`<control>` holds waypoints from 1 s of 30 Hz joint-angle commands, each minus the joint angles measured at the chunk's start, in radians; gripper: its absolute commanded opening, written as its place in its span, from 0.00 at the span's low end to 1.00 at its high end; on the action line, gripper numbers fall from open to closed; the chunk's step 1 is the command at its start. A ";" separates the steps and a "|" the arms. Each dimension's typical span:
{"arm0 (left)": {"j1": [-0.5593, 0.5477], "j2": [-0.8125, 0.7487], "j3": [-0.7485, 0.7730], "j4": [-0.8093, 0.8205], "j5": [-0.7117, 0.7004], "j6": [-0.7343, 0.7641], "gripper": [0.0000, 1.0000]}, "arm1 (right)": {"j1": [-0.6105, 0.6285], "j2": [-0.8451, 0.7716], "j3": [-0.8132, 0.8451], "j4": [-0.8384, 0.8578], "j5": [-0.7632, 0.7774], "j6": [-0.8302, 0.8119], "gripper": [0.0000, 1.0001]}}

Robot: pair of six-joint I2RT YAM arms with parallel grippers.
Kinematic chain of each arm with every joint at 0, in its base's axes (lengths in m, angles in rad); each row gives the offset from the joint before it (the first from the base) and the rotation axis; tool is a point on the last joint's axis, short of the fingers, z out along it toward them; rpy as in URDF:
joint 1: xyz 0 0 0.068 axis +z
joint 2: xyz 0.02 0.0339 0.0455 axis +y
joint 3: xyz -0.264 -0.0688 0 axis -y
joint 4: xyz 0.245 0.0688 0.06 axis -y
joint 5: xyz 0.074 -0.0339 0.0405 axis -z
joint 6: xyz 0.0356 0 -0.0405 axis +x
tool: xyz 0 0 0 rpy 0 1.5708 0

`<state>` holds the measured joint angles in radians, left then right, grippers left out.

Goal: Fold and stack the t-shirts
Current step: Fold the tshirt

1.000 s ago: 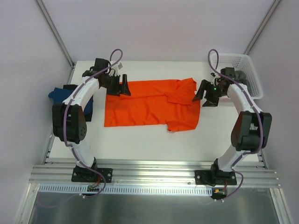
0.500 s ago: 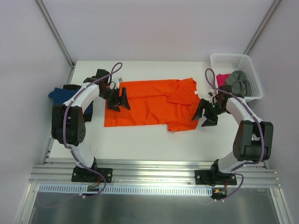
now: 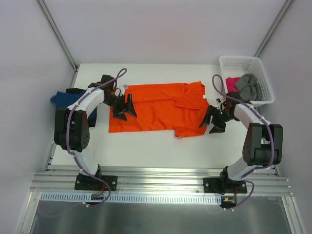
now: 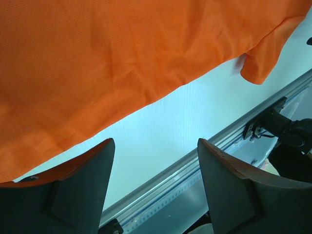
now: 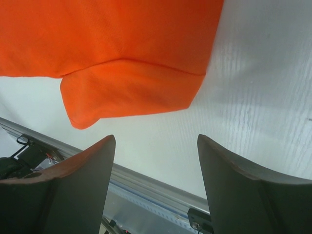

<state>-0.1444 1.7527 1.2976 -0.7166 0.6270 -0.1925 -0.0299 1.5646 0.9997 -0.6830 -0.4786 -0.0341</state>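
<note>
The counter (image 3: 146,146) is carrying an orange shirt (image 3: 156,109), lying flat mid-counter. A basket (image 3: 263,96) at far right is holding more shirts. Both partly open, the left gripper (image 3: 126,112) is hovering at the shirt's left edge and the right gripper (image 3: 210,124) by its right sleeve.
</note>
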 commanded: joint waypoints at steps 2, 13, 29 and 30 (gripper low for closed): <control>-0.004 0.034 0.041 -0.017 0.020 -0.015 0.69 | 0.007 0.077 0.023 0.059 0.008 0.023 0.70; -0.003 0.139 0.121 -0.018 0.010 -0.001 0.69 | 0.007 0.233 0.160 0.072 0.009 0.029 0.69; -0.004 0.154 0.161 -0.018 0.025 -0.028 0.68 | 0.028 0.157 0.037 0.100 -0.051 0.112 0.68; -0.004 0.153 0.160 -0.017 0.025 -0.028 0.68 | 0.050 0.152 0.042 0.105 -0.057 0.118 0.68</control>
<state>-0.1444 1.9190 1.4265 -0.7158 0.6277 -0.2024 -0.0109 1.7634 1.0451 -0.5846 -0.4904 0.0383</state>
